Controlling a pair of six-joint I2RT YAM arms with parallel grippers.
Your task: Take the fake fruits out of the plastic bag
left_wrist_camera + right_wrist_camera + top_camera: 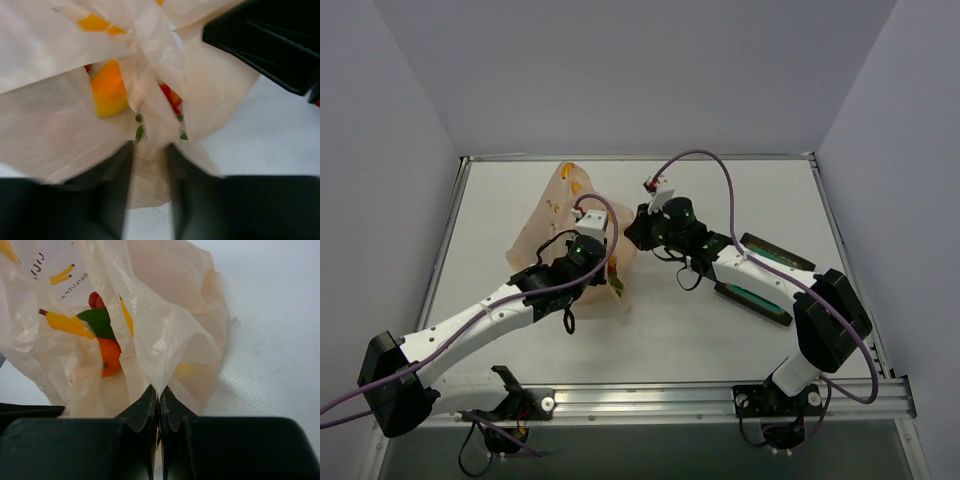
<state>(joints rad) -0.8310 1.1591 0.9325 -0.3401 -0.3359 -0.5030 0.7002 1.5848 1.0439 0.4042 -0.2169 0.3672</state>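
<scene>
The pale peach plastic bag with banana prints lies on the white table at centre-left. My left gripper is at its near right corner, and in the left wrist view it is closing on a bunched fold of the bag. A yellow-orange mango and a red piece show through the film. My right gripper is at the bag's right edge, and in the right wrist view it is shut on a thin flap of the bag. An orange, a green piece and a red piece lie inside.
A dark teal tray lies on the table right of centre, partly under the right arm. Grey walls stand to the left, right and back. A metal rail runs along the near edge.
</scene>
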